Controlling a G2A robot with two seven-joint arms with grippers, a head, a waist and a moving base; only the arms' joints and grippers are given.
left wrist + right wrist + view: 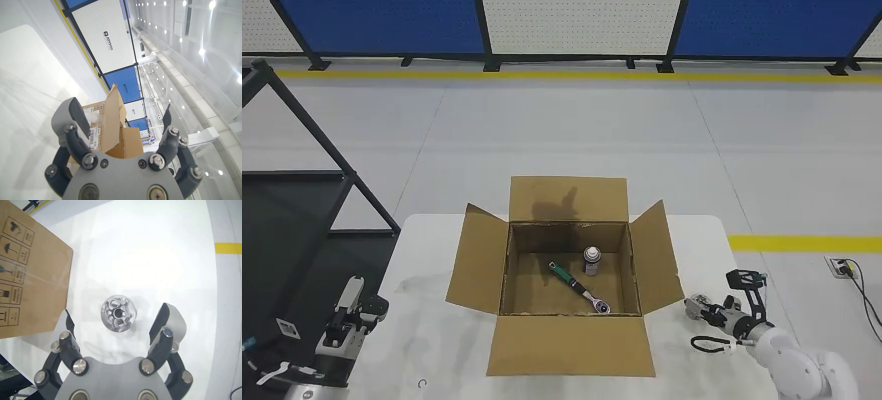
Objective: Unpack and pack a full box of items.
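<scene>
Metal part (118,316), between spread right pincer (116,312) jaws

An industrial hall: pegboard partition panels (582,25), yellow floor line (542,74), high spotlit ceiling (189,56)

You've got a white rounded-corner table (422,300) as the work surface. An open brown cardboard box (572,345) sits mid-table, all four flaps folded outward, the right-hand flap hanging over bare tabletop. On the table to the box's right, a silver-grey round metal part (118,315) with a centre hole and cut-out pockets stands on end, near that flap and not touching it.
</scene>
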